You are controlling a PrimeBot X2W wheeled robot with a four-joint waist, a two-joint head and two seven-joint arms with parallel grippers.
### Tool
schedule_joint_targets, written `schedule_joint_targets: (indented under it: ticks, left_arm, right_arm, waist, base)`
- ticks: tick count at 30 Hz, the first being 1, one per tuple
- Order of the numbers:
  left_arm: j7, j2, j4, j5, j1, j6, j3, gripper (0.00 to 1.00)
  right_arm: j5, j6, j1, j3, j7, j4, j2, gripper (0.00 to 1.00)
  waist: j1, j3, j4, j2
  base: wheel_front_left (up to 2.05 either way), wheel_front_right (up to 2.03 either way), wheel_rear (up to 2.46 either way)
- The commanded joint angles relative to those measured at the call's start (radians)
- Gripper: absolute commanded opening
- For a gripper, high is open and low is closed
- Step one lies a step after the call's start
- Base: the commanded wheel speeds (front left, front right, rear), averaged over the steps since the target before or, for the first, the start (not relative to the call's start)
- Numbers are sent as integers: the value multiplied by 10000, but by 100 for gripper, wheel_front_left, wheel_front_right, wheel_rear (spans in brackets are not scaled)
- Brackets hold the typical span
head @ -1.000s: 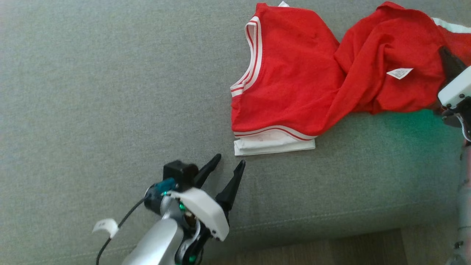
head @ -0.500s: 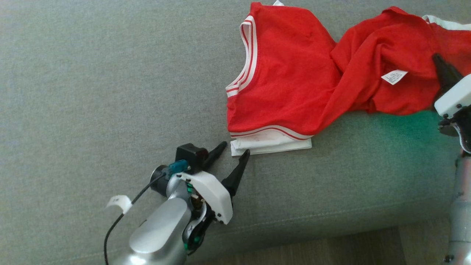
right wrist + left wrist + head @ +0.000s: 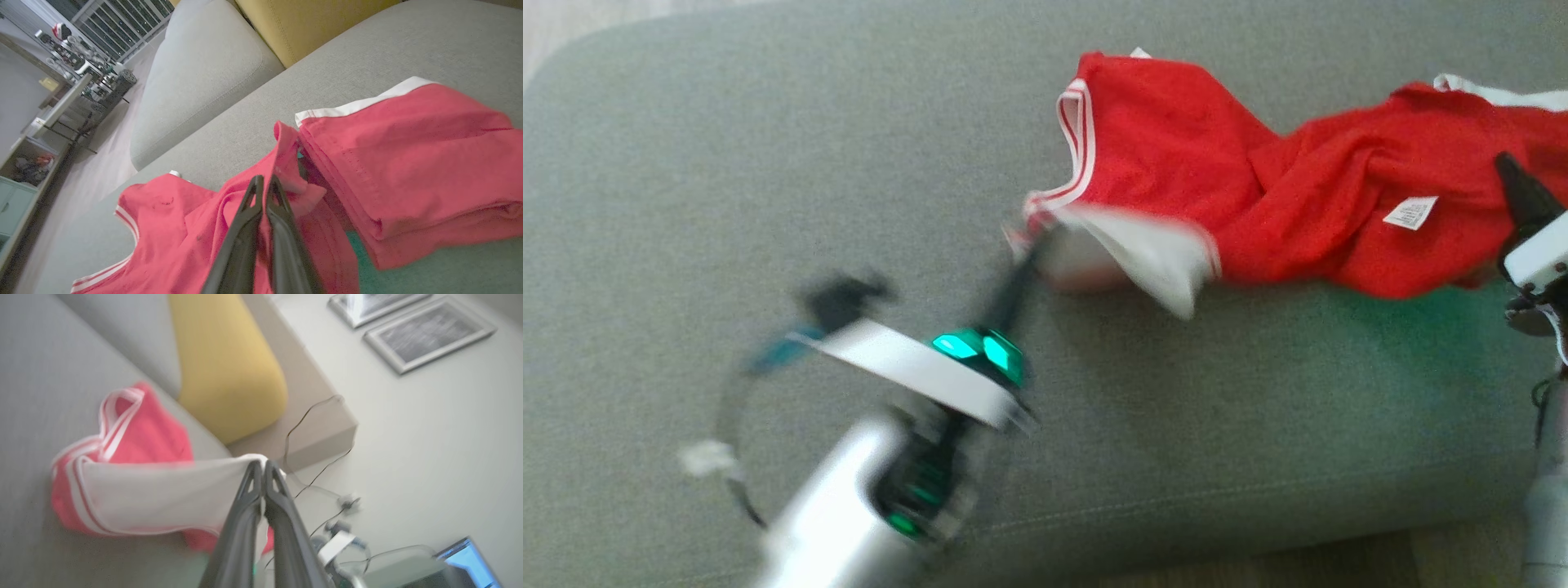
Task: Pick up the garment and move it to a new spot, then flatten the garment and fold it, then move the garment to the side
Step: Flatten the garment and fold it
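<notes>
You are holding the garment (image 3: 1258, 188) at both ends, and the coming move is turning on that: its long axis is running across the sofa seat (image 3: 727, 245) from your left gripper (image 3: 1027, 245) to your right gripper (image 3: 1512, 181), side to side in the head view and toward the back of the seat. The left gripper (image 3: 263, 470) is pinching fully closed on the white hem (image 3: 163, 490). The band is stretching away from its fingertips and that corner is lifting off the seat, while the red body beyond it is resting on the cushion. The right gripper (image 3: 264, 184) is closed too, with its fingertips sitting in the red cloth. It is looking as if it is nipping a raised fold there, though the cloth is hiding the very tips. Between the two grips the garment is twisting and bunching near the label (image 3: 1410, 212), so it is not lying flat. By my judgement the left arm is the nearer one to the wide grey stretch of seat on the left. Carrying that way is calling for both arms to be travelling together along the garment's axis, or the twist is likely tightening.
</notes>
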Motion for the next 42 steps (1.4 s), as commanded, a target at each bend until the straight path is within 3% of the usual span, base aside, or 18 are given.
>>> schedule_joint_targets:
  ticks: [1,8,12,16,21,30,35,38,42]
  left_arm:
    - [-142,469,-543,-393,-435,-60,802,0]
    - [-3,1639,-1446,-2594,-1503,34,3431,0]
    - [136,2085,-1210,-2987,-2650,838,4289,0]
    - [282,2508,-759,-2780,-3713,1403,4552,0]
    - [603,2783,-173,-2598,-4614,1664,4509,0]
    - [1113,2761,365,-2388,-4592,1683,3892,0]
    - [1576,2961,278,-1897,-3923,1811,3056,0]
    - [1301,3254,231,-1234,-3131,1823,2655,0]
    - [724,3481,184,-705,-2119,1697,2470,0]
  right_arm:
    - [209,-2,-251,126,59,-491,8,0]
    - [971,-2,-616,-20,530,-800,-55,0]
    - [1537,-2,-1226,-262,934,-950,34,0]
    - [2011,-2,-1983,-547,1370,-1042,202,0]
    - [2233,-2,-2701,-777,1682,-1072,289,0]
    - [2079,-2,-2390,-513,2080,-1245,379,0]
    - [1691,-2,-1220,608,1919,-1724,444,0]
    - [932,-2,14,1962,1178,-1992,333,0]
    - [893,-2,1096,3230,133,-1560,484,0]
  waist:
    - [0,-210,80,0]
    - [0,-807,5,0]
    - [0,-1151,-98,0]
    - [0,-1448,-214,0]
    - [0,-1757,-321,0]
    - [0,-1899,-330,0]
    - [0,-1469,-301,0]
    - [0,-1058,-291,0]
    - [0,-477,-259,0]
  base:
    - [0,0,0]
    - [0,0,0]
    - [0,0,0]
    - [0,0,0]
    - [0,0,0]
    - [0,0,0]
    - [0,0,0]
    - [0,0,0]
    - [0,0,0]
